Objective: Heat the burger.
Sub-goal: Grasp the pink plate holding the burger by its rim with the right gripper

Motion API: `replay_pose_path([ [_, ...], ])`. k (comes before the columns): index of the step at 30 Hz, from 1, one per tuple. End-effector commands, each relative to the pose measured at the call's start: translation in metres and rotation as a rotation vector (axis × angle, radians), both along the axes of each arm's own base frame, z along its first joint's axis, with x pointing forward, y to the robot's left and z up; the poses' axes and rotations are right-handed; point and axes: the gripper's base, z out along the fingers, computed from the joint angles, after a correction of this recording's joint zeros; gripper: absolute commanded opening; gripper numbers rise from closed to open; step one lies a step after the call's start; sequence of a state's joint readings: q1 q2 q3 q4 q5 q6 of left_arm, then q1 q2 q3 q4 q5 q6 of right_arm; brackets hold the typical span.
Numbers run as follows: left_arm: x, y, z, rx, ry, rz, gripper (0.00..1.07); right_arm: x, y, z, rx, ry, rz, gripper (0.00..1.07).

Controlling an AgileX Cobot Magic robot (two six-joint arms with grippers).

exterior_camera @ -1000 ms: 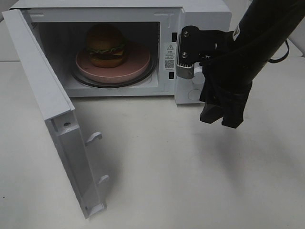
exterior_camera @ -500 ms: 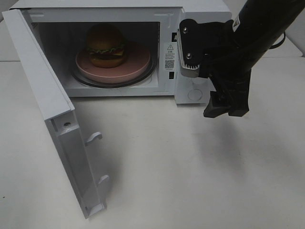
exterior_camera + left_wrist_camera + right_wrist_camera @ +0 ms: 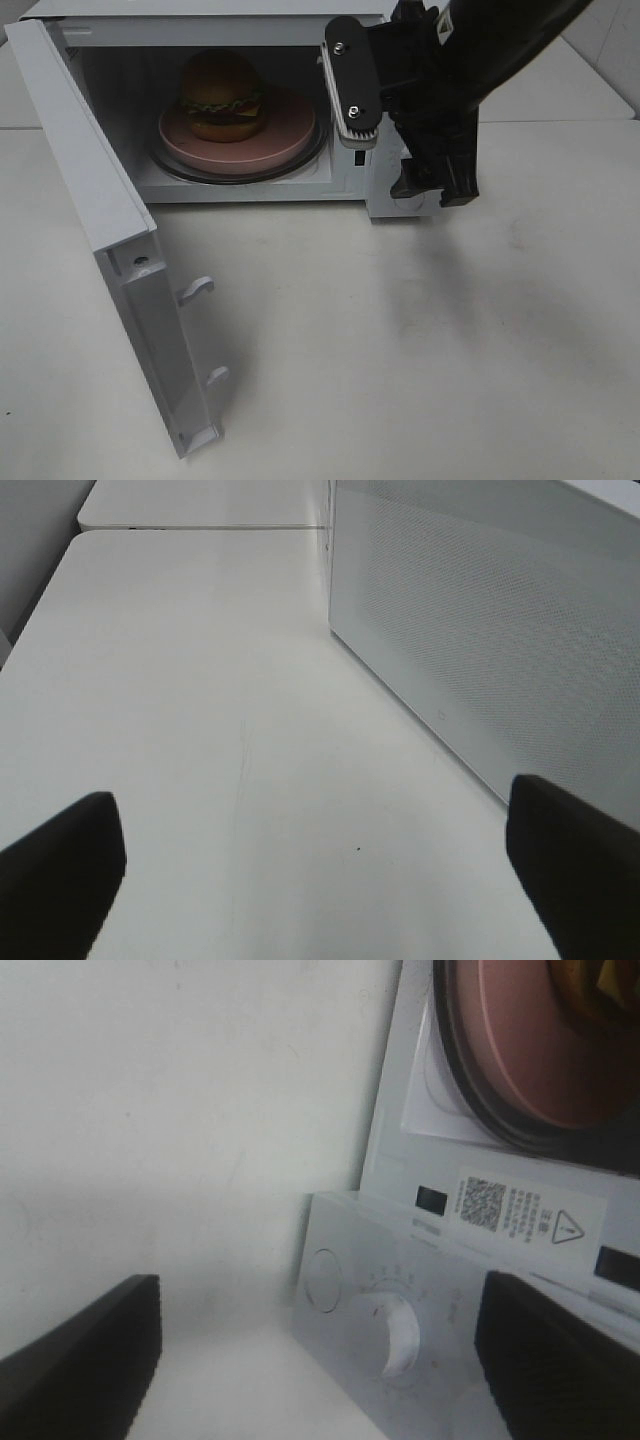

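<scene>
White counter [image 3: 400, 350], white microwave [image 3: 250, 8] at the back, door [image 3: 90, 190] swung wide open on the left of the high view, free edge toward the camera. Inside, on the pink plate [image 3: 290, 125], sits the burger [image 3: 222, 95]: upright, dome up, round, so no real long axis. Right pincer [image 3: 395, 150] is nearer it: jaws apart, empty, just in front of the control panel [image 3: 350, 1260] and knob [image 3: 395, 1335]. Burger lies left of it and deeper in the cavity. Left pincer [image 3: 310, 880]: jaws apart, empty, over the counter beside a perforated white panel [image 3: 500, 630]. We reckon reaching in for the burger comes next.
</scene>
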State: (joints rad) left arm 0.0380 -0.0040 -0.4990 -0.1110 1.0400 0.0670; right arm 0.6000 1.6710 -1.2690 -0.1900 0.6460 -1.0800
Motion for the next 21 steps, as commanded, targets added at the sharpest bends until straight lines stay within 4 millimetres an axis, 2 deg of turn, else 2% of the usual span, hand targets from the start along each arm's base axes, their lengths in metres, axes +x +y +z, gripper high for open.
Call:
replay_pose_path([
  [1,-0.003,0.0,-0.001,0.003,-0.019,-0.001,0.98,0.01,0.011,0.002,0.005,-0.027,0.009,0.82],
  [5,-0.003,0.0,-0.001,0.003,-0.019,-0.001,0.98,0.017,0.02,-0.001,0.007,-0.042,0.023,0.82],
  [16,-0.003,0.0,-0.001,0.003,-0.019,-0.001,0.98,0.037,0.065,-0.024,0.051,-0.071,0.063,0.81],
  [21,-0.003,0.0,-0.001,0.003,-0.019,-0.001,0.98,0.048,0.074,-0.033,0.06,-0.072,0.059,0.81],
])
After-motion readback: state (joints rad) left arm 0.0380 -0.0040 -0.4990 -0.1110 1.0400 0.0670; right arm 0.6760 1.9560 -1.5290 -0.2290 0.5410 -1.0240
